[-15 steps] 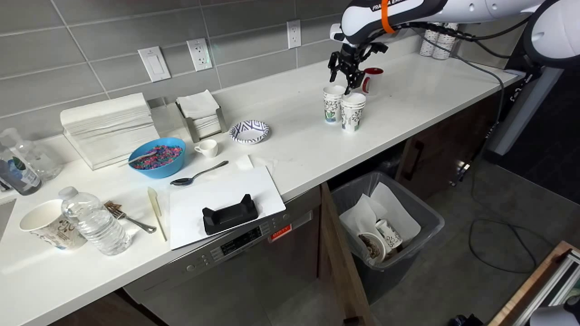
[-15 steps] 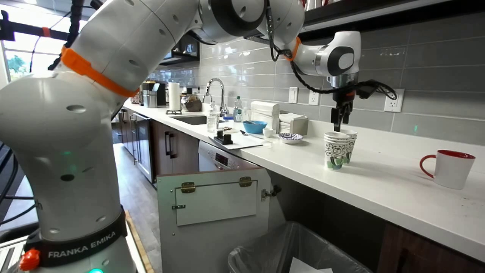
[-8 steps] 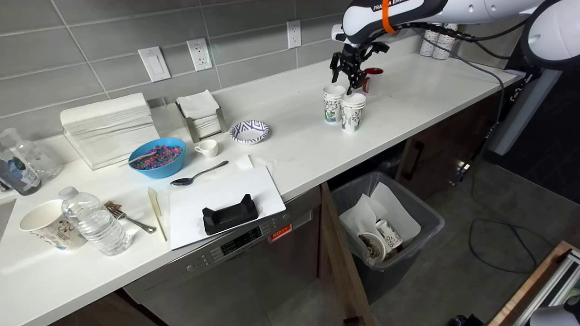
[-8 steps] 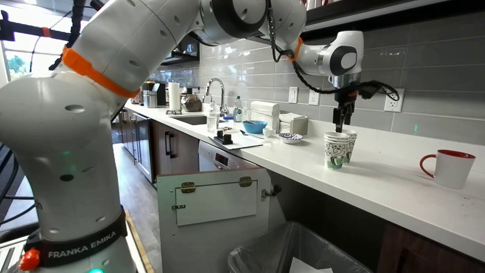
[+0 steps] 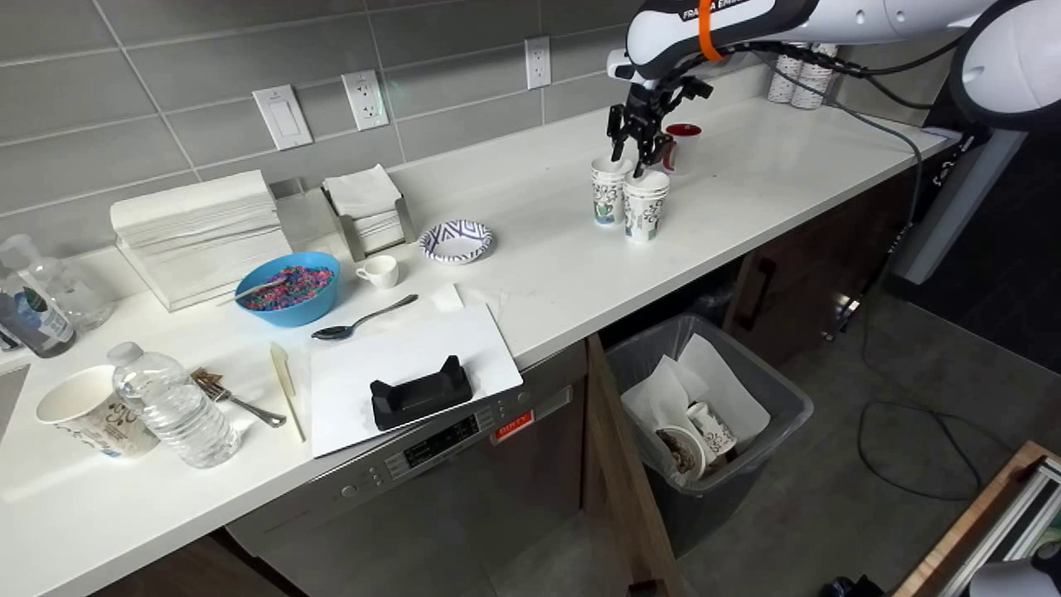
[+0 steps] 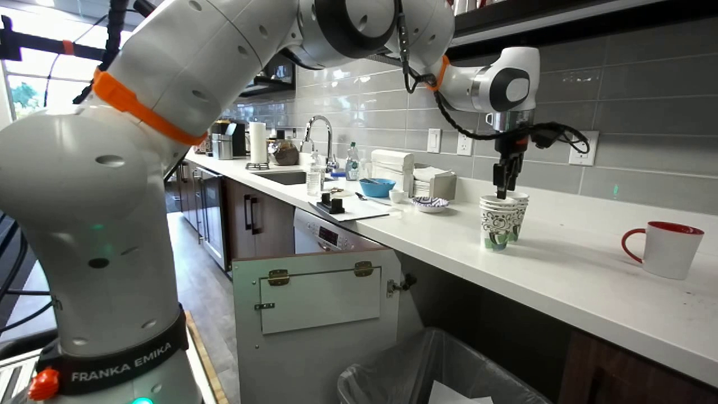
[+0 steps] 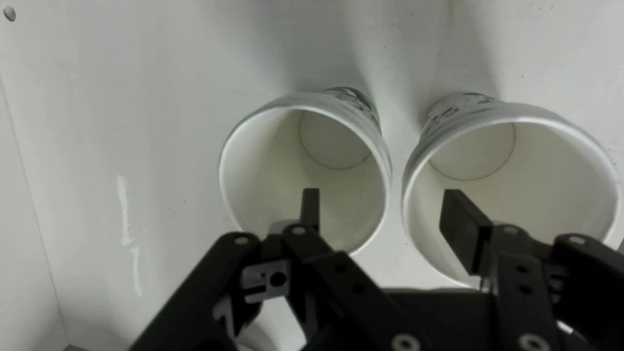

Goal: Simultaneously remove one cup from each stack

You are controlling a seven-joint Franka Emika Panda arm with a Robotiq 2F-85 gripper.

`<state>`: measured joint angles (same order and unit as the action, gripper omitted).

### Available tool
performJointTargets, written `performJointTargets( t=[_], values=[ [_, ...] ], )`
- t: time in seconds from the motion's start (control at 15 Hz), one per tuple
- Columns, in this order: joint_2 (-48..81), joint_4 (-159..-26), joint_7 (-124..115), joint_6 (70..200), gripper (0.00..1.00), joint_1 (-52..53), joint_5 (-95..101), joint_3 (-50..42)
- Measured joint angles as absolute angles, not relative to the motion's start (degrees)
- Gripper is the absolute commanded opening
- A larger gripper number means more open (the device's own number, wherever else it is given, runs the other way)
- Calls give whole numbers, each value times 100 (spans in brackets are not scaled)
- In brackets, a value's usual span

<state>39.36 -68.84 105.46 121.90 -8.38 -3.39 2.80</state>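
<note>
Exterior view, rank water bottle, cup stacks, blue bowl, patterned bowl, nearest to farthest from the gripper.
1. Front stack, rear stack: by the gripper, too close to call.
2. Patterned bowl, mid-picture.
3. Blue bowl, left.
4. Water bottle, farther left.

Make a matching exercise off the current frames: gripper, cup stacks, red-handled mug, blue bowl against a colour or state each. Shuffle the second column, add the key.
Column 1
1. gripper
2. cup stacks
3. red-handled mug
4. blue bowl

Column 2
A. white outside, red inside
B. holding coloured bits
C. open, pointing down
D. nested, upright, side by side

Pairs: 1-C; 2-D; 3-A; 4-B
</note>
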Motion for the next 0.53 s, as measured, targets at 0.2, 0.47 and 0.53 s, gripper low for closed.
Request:
performJointTargets(
  t=[0.2, 0.47, 0.53],
  values=[
    [3978, -6857, 10584, 12139, 37, -838, -339, 281],
    [4058, -6757, 10606, 12104, 18, -838, -339, 281],
    [4071, -6739, 10609, 12102, 16, -838, -339, 281]
  ],
)
